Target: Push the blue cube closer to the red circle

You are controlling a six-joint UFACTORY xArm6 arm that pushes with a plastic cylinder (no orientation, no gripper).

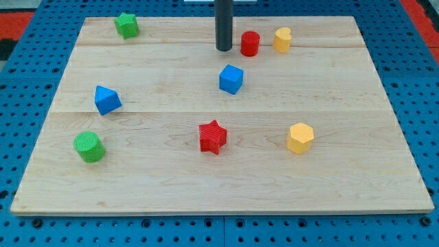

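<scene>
The blue cube (231, 79) sits on the wooden board a little above its middle. The red circle (250, 43), a short red cylinder, stands above and slightly right of the cube, near the view's top. My tip (224, 49) rests on the board just left of the red circle and above the blue cube, apart from both. The rod runs straight up out of the view's top.
A yellow block (282, 39) stands right next to the red circle. A green star (127, 25) is at top left, a blue triangular block (107, 100) at left, a green cylinder (89, 147) at lower left, a red star (212, 136) below the middle, a yellow hexagon (300, 138) at lower right. The wooden board (357, 185) lies on blue pegboard.
</scene>
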